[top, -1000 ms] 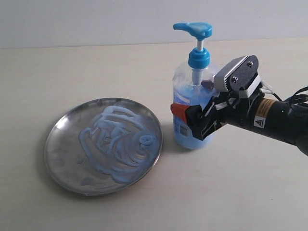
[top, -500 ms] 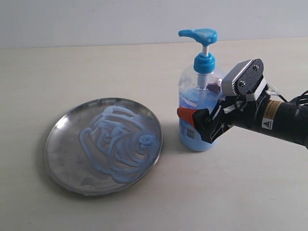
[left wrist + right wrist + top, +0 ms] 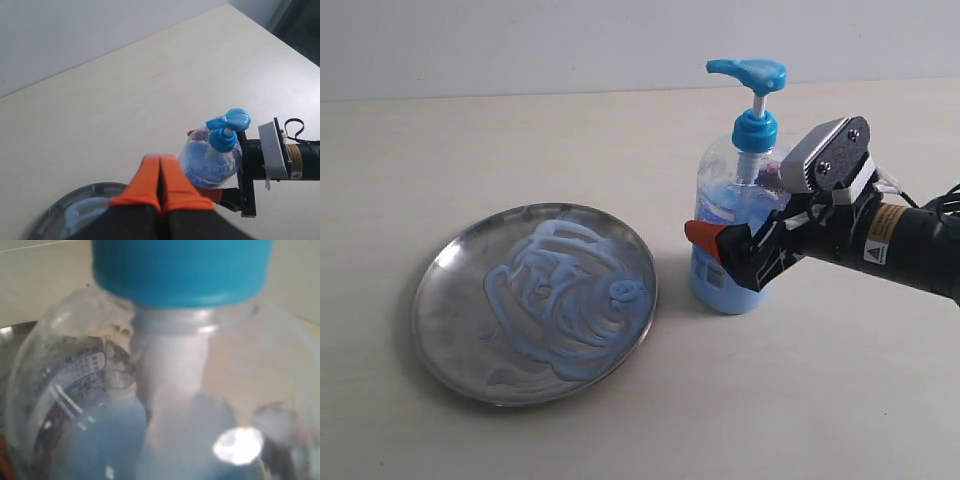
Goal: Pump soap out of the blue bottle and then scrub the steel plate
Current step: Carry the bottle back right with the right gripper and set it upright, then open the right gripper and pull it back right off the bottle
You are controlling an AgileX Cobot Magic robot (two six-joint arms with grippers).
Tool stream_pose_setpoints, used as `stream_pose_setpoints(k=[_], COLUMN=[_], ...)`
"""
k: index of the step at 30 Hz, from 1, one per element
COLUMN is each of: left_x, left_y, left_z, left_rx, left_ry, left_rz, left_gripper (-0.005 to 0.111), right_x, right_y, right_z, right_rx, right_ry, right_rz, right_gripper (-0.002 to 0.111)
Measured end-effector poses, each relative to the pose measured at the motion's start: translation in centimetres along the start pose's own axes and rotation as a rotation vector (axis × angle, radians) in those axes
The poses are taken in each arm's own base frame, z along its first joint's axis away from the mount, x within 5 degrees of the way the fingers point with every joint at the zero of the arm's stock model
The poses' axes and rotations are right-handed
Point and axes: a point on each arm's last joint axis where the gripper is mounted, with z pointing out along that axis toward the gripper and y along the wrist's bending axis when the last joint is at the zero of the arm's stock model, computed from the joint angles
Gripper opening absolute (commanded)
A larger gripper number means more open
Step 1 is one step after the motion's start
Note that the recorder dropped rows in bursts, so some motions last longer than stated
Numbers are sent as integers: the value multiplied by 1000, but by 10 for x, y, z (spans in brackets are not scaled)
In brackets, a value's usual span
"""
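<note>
The blue bottle point(image 3: 720, 205) stands on the table right of the steel plate point(image 3: 448, 335), pump head point(image 3: 748, 72) up. My right gripper point(image 3: 740, 210) is open around its body, one orange-tipped finger point(image 3: 705, 235) in front and the other behind. Whitish-blue soap point(image 3: 565, 290) is swirled over the plate. The right wrist view is filled by the bottle point(image 3: 90, 400) and its blue collar point(image 3: 180, 270). Seen from the left wrist, my left gripper point(image 3: 161, 172) is shut on nothing, held above the plate's rim point(image 3: 75, 197) and beside the bottle point(image 3: 210, 162). The exterior view does not show it.
A pale tabletop point(image 3: 800, 400) stretches all round, with a white wall point(image 3: 520, 40) behind. The right arm point(image 3: 910, 245) comes in from the right edge. The table's far edge point(image 3: 280, 40) shows in the left wrist view.
The bottle has moved a little to the right, away from the plate. The plate and soap have not moved.
</note>
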Motion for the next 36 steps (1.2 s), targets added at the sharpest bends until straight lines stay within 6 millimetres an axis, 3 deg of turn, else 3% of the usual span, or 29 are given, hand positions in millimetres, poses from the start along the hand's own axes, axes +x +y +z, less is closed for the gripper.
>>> stream_pose_setpoints(k=[16,36], left_x=[0,-1], left_y=[0,0], left_z=[0,0], left_rx=[0,-1], left_ry=[0,-6], left_rz=[0,2], left_gripper=[0,0], right_x=[-17,-70], right_y=[-2,10], right_z=[-10,-49], right_rx=[42,67], right_ry=[35,15], right_rz=[-10,64], right_gripper=[102,101])
